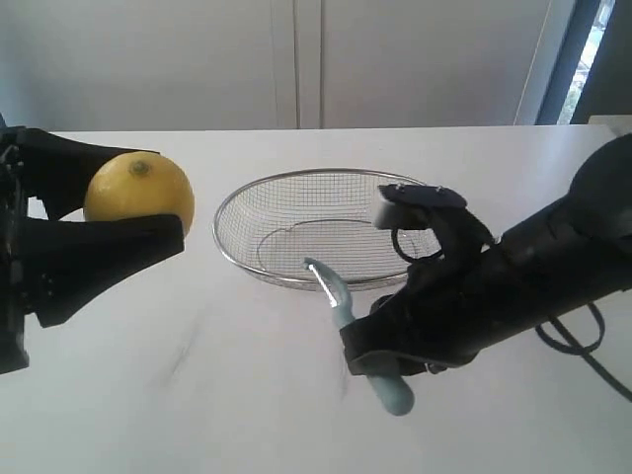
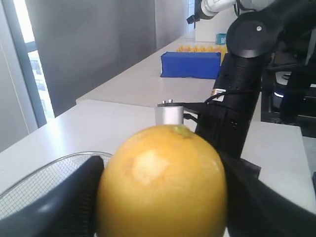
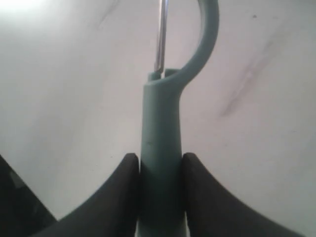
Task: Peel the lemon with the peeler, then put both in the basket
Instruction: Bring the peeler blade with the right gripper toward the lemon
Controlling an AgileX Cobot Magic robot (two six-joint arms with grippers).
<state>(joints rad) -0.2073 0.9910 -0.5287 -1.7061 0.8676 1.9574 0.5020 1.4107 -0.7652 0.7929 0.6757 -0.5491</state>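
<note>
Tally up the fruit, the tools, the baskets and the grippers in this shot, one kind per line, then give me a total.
lemon: 1
peeler: 1
basket: 1
Grippers: 2, left gripper and right gripper
Total: 5

The white desk (image 1: 227, 405) fills the lower part of the exterior view. A faint grey streak (image 1: 184, 358) marks it near the front left. Behind its far edge stands a pale wall (image 1: 148, 59) with a narrow vertical strip (image 1: 308, 59) running down the middle. At the top right, a dark-framed window (image 1: 591, 44) lets in daylight.

In the left wrist view a second desk (image 2: 143, 86) lies beyond a gap and carries a blue box (image 2: 190, 64). A row of yellow things (image 2: 200, 48), too small to identify, sits just behind the box, with a small teal object (image 2: 220, 38) beside them. A grey wall (image 2: 94, 44) runs along that side.
</note>
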